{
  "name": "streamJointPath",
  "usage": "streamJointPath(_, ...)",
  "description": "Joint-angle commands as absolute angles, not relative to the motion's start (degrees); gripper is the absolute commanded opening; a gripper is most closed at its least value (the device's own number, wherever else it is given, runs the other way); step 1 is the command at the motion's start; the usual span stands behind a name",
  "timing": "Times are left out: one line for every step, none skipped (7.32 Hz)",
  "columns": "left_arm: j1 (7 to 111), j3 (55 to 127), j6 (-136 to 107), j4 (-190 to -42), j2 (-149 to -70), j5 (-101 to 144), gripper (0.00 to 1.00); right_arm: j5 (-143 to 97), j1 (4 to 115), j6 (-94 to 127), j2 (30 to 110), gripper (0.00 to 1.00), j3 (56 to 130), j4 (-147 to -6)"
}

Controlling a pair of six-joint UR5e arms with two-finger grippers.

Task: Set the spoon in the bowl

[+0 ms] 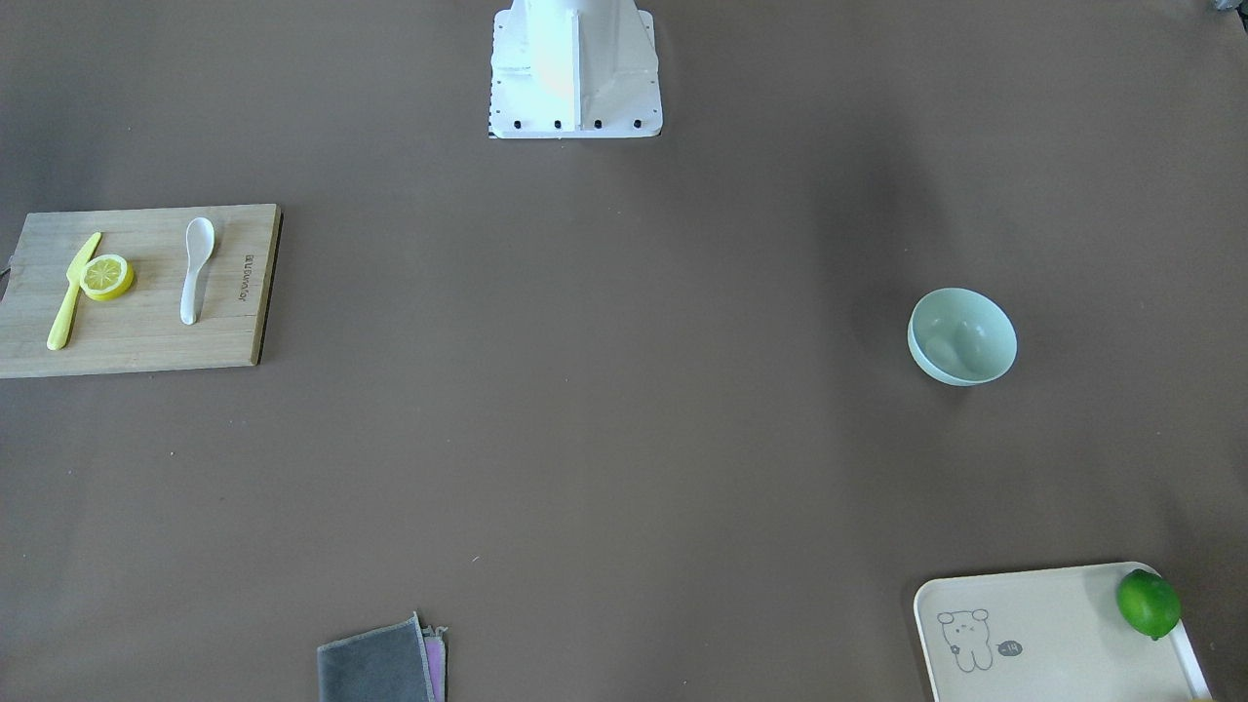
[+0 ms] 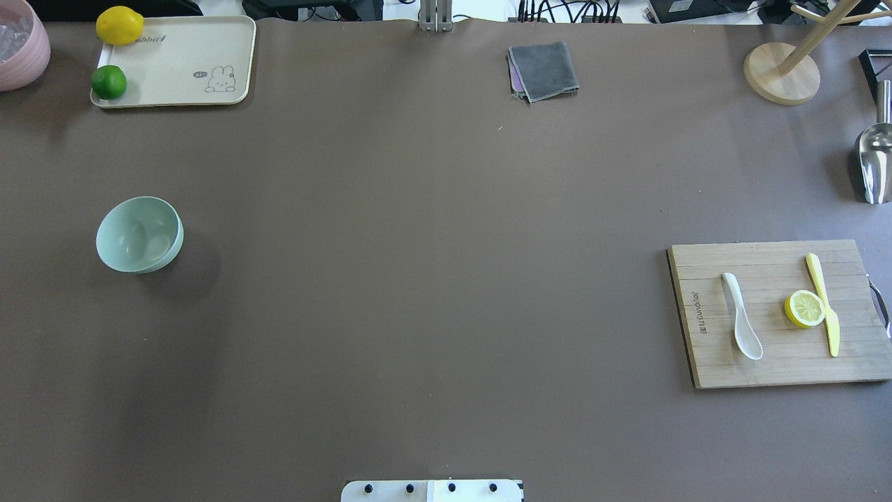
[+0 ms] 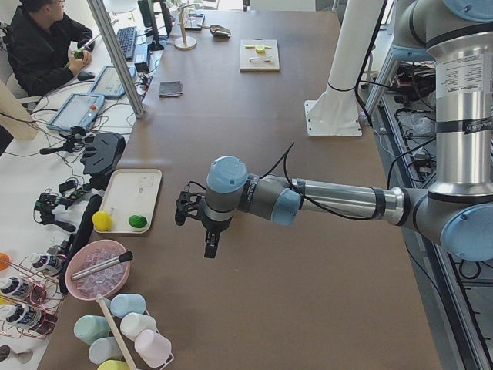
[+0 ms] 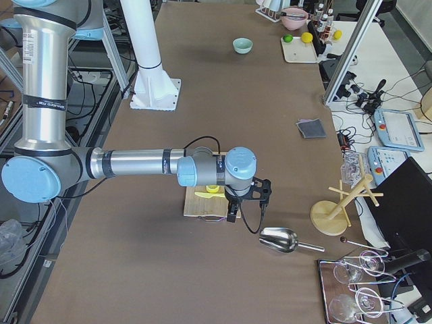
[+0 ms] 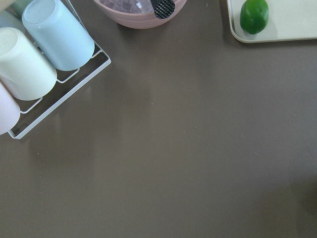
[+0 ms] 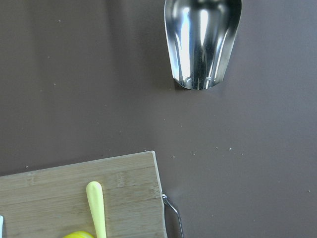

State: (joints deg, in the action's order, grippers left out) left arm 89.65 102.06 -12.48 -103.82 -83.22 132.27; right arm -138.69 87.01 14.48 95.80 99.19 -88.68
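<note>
The white spoon (image 1: 196, 268) lies on a wooden cutting board (image 1: 146, 336), scoop toward the robot; it also shows in the overhead view (image 2: 741, 324). The mint-green bowl (image 1: 962, 336) stands empty on the table's far other side, as the overhead view (image 2: 139, 233) and the right side view (image 4: 242, 45) show. My left gripper (image 3: 209, 250) hangs above the table near the tray. My right gripper (image 4: 233, 214) hovers over the board's outer end. Both show only in the side views, so I cannot tell whether they are open or shut.
A yellow knife (image 2: 824, 303) and a lemon slice (image 2: 805, 309) share the board. A metal scoop (image 6: 202, 42) lies beyond the board. A cream tray (image 2: 174, 66) holds a lime (image 2: 109, 82) and a lemon. A grey cloth (image 2: 543, 70) lies at the far edge. A cup rack (image 5: 34, 59) and a pink bowl stand at the left end.
</note>
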Motion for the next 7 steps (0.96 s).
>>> streamJointPath(89.65,101.95,-12.48,-103.80,-83.14,132.28,0.98,-138.69,87.01,14.41,95.80,1.00,99.23,-88.68)
streamJointPath(89.65,102.04,-12.48,-103.80,-83.14,132.28,0.98,-138.69,87.01,14.50,95.71,1.00,99.23,-88.59)
streamJointPath(89.65,102.13,-12.48,-103.80,-83.14,132.28,0.98,-138.69,87.01,14.50,95.71,1.00,99.32,-88.59)
streamJointPath(89.65,102.13,-12.48,-103.71,-83.06,132.28,0.98,-138.69,87.01,14.50,95.80,1.00,99.49,-88.68)
streamJointPath(89.65,102.13,-12.48,-103.71,-83.06,132.28,0.98,-138.69,87.01,14.50,95.71,1.00,99.49,-88.59)
streamJointPath(89.65,102.13,-12.48,-103.54,-83.14,132.28,0.98,-138.78,87.01,14.50,95.80,1.00,99.41,-88.33)
streamJointPath(89.65,102.13,-12.48,-103.45,-83.14,132.28,0.98,-139.30,87.01,14.50,95.80,1.00,99.23,-88.24)
